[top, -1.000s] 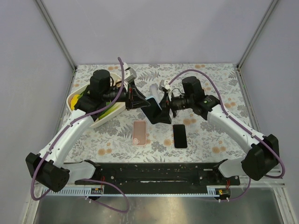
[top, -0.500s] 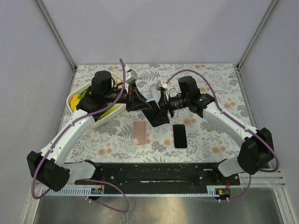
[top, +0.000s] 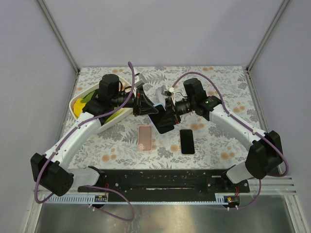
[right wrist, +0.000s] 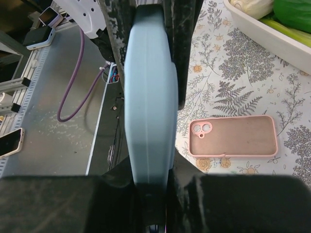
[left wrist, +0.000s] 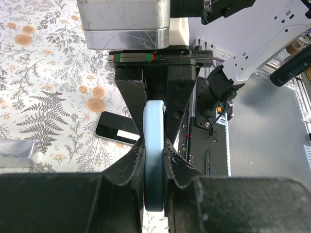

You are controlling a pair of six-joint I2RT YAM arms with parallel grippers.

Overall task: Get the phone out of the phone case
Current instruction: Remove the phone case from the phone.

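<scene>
A light blue phone case with the phone in it hangs tilted above the table's middle, the phone's dark face showing from above. My left gripper is shut on the case's left end. In the left wrist view the blue edge sits pinched between the left gripper's black fingers. My right gripper is shut on the opposite end. In the right wrist view the case's edge fills the gap of the right gripper.
An empty pink case lies on the floral table below. A bare black phone lies to its right. A white tray of vegetables stands at the left.
My right gripper has stayed at the blue case's end. The left gripper has kept its grip and shifted slightly right.
</scene>
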